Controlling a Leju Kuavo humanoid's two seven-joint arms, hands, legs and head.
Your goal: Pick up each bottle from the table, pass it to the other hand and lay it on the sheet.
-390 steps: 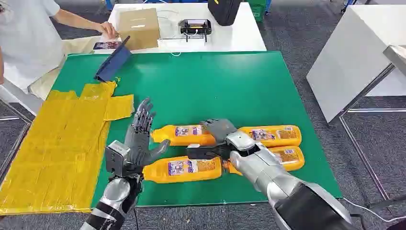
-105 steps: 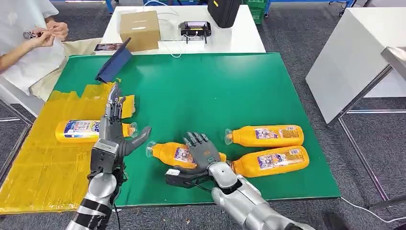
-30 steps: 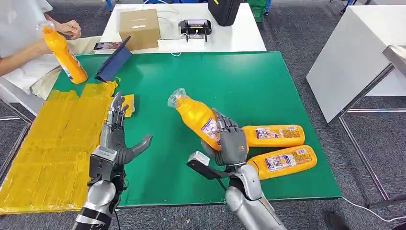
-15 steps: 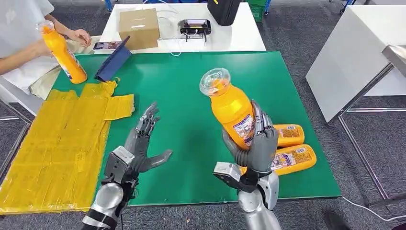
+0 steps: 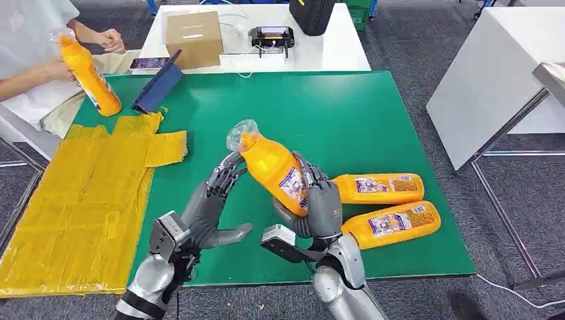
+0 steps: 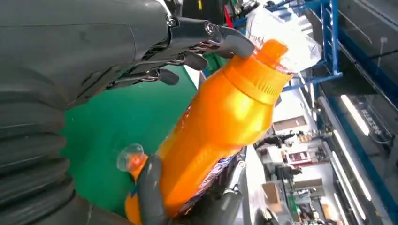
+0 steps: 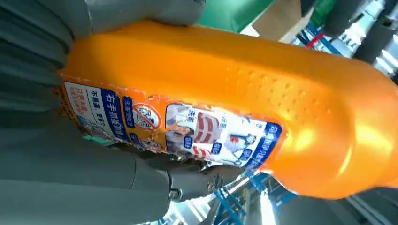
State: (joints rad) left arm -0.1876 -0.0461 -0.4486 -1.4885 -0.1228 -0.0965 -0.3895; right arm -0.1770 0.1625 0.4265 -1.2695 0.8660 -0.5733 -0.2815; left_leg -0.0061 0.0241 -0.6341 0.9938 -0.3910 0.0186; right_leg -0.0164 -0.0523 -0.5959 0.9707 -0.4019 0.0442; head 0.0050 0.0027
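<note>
My right hand (image 5: 321,205) grips an orange bottle (image 5: 274,170) by its labelled lower half and holds it above the green table (image 5: 320,113), tilted with its clear cap toward the left. My left hand (image 5: 212,208) is raised beside it, thumb spread wide, and its fingertips (image 5: 228,175) touch the bottle near the neck. The left wrist view shows those fingers (image 6: 225,40) against the shoulder of the bottle (image 6: 220,122). In the right wrist view the bottle (image 7: 234,93) lies across my right hand (image 7: 70,183). The yellow sheet (image 5: 86,200) is at the left.
Two more orange bottles (image 5: 376,189) (image 5: 394,225) lie on the table at the right. A person at the far left holds another orange bottle (image 5: 90,70) upright. A blue tablet (image 5: 158,87) leans at the table's back left, with a cardboard box (image 5: 193,37) behind it.
My right hand has tipped the bottle over to the left and lifted it off the table. My left hand has risen toward it, and its fingertips now touch the bottle.
</note>
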